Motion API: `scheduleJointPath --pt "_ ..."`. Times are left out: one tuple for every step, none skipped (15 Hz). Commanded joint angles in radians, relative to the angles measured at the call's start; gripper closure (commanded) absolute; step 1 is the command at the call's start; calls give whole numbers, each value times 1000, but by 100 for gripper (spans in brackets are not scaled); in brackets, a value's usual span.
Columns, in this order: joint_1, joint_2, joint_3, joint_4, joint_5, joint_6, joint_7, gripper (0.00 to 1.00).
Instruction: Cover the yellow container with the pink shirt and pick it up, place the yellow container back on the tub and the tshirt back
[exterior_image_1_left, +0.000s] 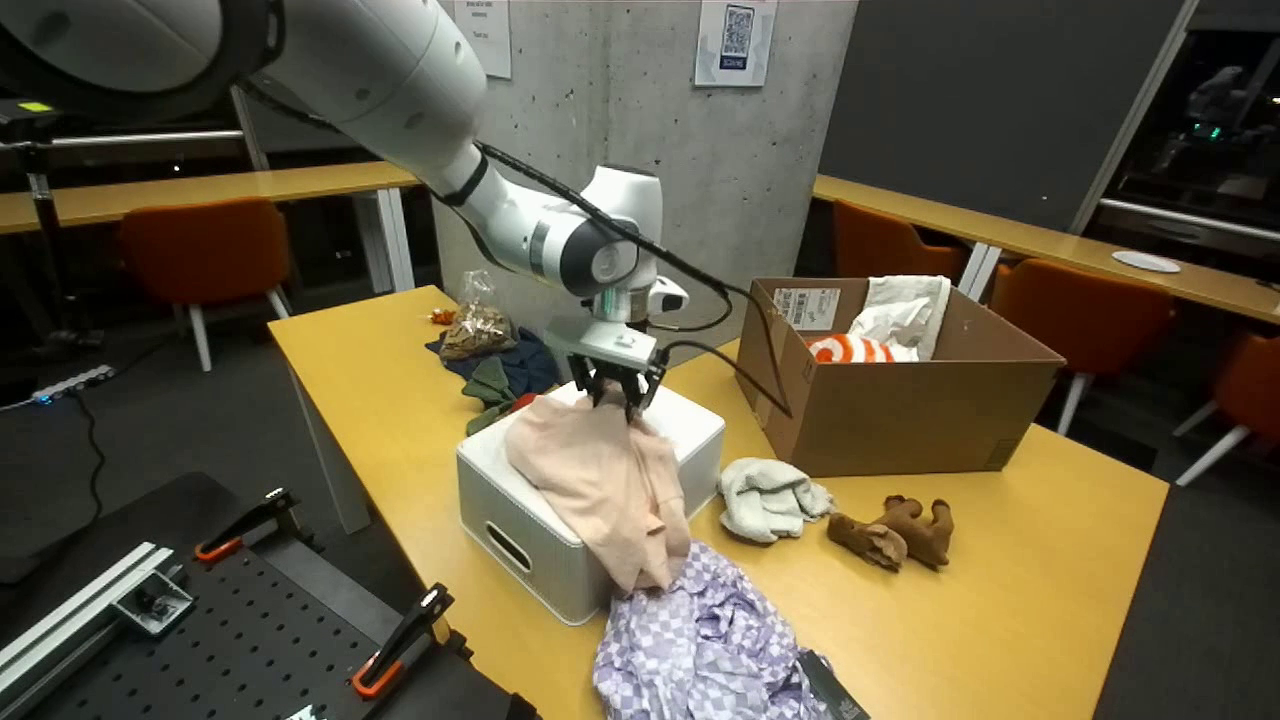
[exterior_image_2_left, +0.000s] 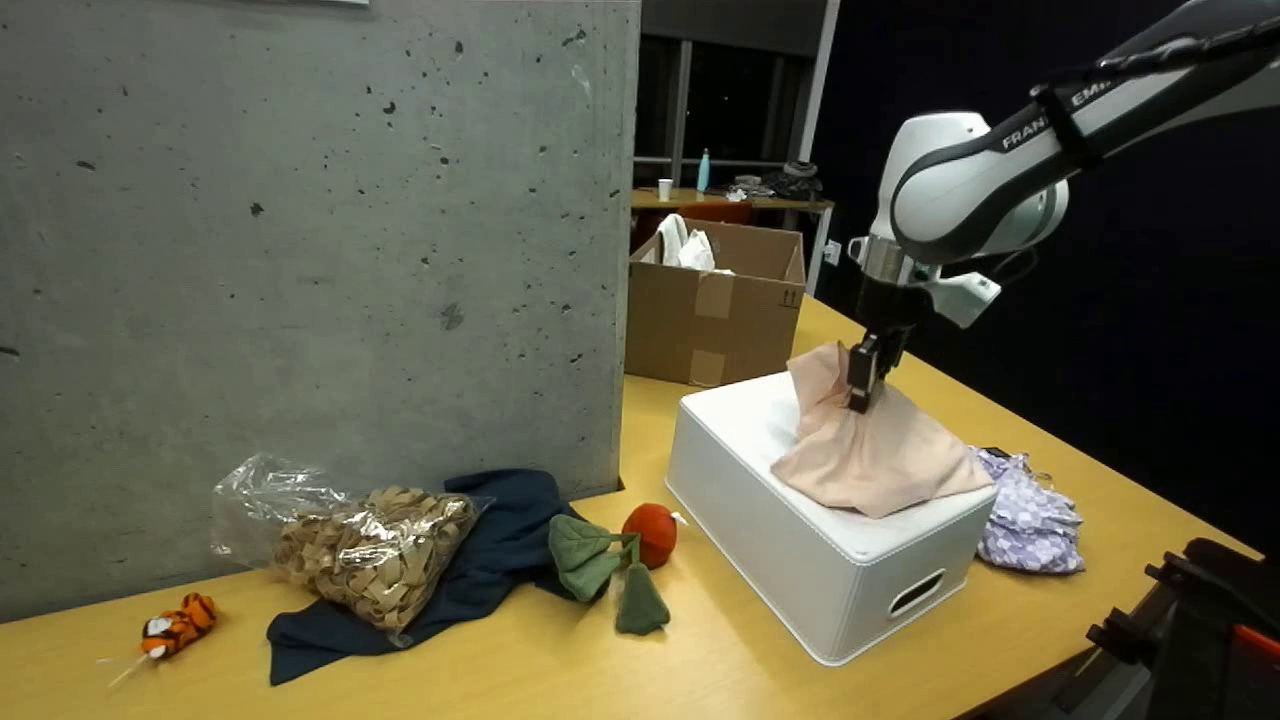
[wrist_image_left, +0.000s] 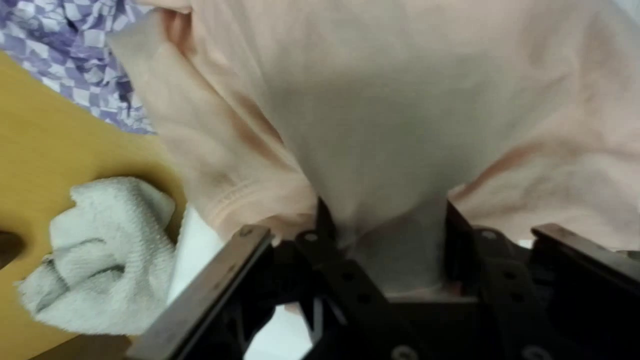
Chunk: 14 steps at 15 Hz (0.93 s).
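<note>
In an exterior view, your gripper pinches the pink shirt, draped over the top of the white tub. In an exterior view, the pink shirt spreads toward the end with the slot. In the wrist view, your fingers clasp gathered fabric; whether it wraps anything, you cannot tell.

Claw: black. At claw: shirt, plain pale pink. Beneath claw: tub, white. Near claw: cloth, purple-and-white checked; towel, off-white. Farther from claw: plush animal, brown; carton, brown; bundle, orange-and-white striped; fabric, dark navy; ball, orange-red; leaves, dull green; tiger toy, orange, black-striped. Desk below claw: yellow.
</note>
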Motion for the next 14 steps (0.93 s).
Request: scheduleJointPath --pt "7 -177 -34 -74 -34 -48 33 76" --pt "8 -215 -41 -78 -38 -61 37 76" --pt "9 -256 -49 -85 -43 -65 43 76" --pt "10 -296 -57 -90 -50 -75 47 76" --pt "12 -338 -64 -96 -61 -84 53 76" --pt "13 -380 -69 -101 -68 -101 57 76" --pt "16 -427 -75 -115 -77 -108 63 76" --pt "18 -467 -78 -119 -87 -124 70 76" --pt "20 -503 -81 -125 -98 -137 77 76" --pt "18 -540 -80 -135 -103 -149 77 76" --pt "20 -561 -80 -137 -109 -158 84 76" --pt "21 -585 -80 -145 -116 -168 86 76" --pt "21 -600 -79 -151 -121 -171 90 76" --pt "21 -617 -79 -160 -126 -175 93 76"
